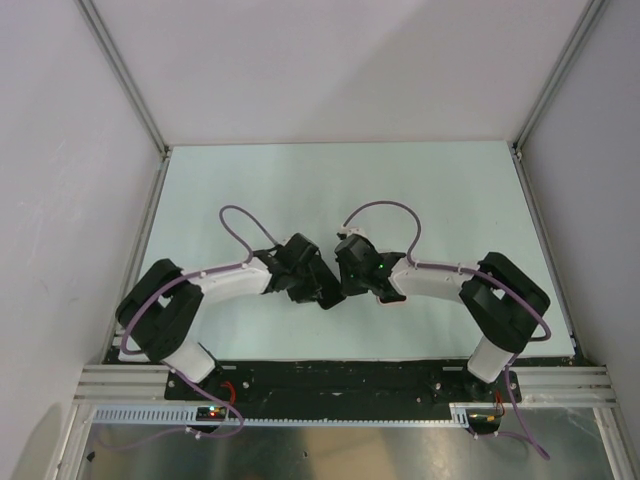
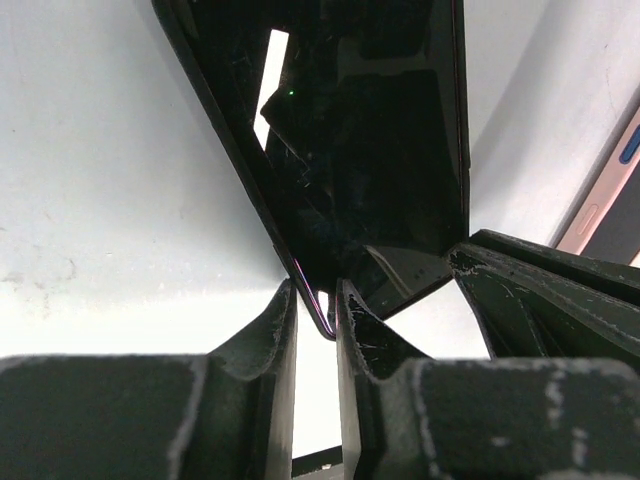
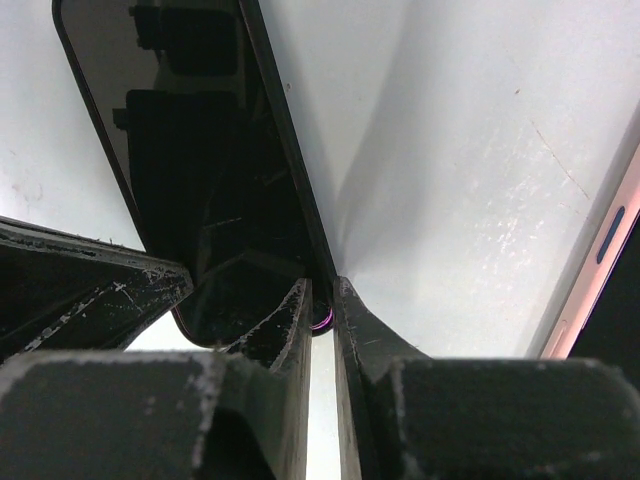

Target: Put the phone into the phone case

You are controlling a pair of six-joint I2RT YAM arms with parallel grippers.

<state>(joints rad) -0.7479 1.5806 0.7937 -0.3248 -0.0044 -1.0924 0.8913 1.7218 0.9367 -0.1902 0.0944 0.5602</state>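
both arms pinch the phone, case waiting off to the side

from where i stand, the two arms lean in over the middle of the table (image 1: pixel 330 180) and their wrists nearly meet. the left gripper (image 2: pixel 318 300) has its fingers drawn together on the thin rim of the phone (image 2: pixel 380 150), a dark glossy slab with a hint of purple along its edge. the right gripper (image 3: pixel 322 290) is likewise nipped onto a rim of the same slab, and each wrist camera shows the other arm's finger close beside its own.

holding it from two sides like this makes sense to me: a thin slippery slab pinched by one edge alone would swing, and two grips let the arms steer its angle.

off to one side, apart from the phone, sits a pink-edged case (image 2: pixel 605 195) with a small blue button on its side. only a sliver shows, so i take it for the case rather than know it. from above the arms hide most of it.

the phone is not seated in anything yet. i'd judge the next move needs the slab squared over the case opening, one corner tucked in first.
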